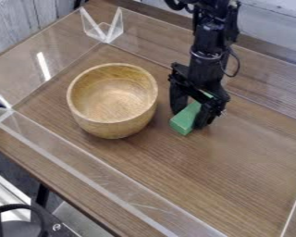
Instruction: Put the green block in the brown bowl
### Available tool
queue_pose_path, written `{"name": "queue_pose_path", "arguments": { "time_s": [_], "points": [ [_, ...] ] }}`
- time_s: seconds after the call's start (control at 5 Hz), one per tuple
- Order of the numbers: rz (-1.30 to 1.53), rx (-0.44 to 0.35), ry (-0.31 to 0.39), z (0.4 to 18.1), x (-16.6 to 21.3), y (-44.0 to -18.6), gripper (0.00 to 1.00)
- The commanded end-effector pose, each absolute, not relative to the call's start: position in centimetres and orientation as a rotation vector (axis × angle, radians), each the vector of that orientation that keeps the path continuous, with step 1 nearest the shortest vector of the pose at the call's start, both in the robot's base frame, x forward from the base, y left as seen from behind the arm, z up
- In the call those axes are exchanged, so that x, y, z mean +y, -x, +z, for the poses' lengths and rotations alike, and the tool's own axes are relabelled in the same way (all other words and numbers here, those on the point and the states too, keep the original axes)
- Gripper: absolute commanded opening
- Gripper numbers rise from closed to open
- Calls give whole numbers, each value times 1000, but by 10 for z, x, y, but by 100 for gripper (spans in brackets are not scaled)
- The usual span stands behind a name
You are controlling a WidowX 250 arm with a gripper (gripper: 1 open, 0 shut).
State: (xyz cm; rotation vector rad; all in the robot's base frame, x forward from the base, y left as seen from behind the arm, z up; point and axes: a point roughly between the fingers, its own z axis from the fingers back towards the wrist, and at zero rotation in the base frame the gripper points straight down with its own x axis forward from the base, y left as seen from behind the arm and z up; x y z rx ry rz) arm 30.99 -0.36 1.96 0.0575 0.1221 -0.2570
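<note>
The small matte green rectangular block [185, 119] lies on the wooden table [237, 167] between the wide-open black end effector [194, 114], not gripped, so grasping, lifting and placing into the empty round light-brown wooden bowl [112, 99] remain.

blocks: one, a green block [185, 119], right of centre in the frame
bowls: one, a brown bowl [112, 99], left of centre
arms: one, coming down from the top of the frame
end effectors: one [194, 113], with two dark fingers [174, 95], one at each side of the block
worktops: one wooden worktop [225, 176]
clear stands: one [101, 25], in the upper left of the frame
</note>
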Motion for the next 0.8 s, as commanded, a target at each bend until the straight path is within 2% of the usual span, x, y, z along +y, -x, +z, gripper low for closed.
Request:
{"name": "queue_pose_path", "arguments": {
  "time_s": [0.0, 0.6],
  "points": [
    [-255, 124, -65, 21, 1, -310, 100],
    [-254, 146, -61, 21, 5, -307, 100]
  ]
}}
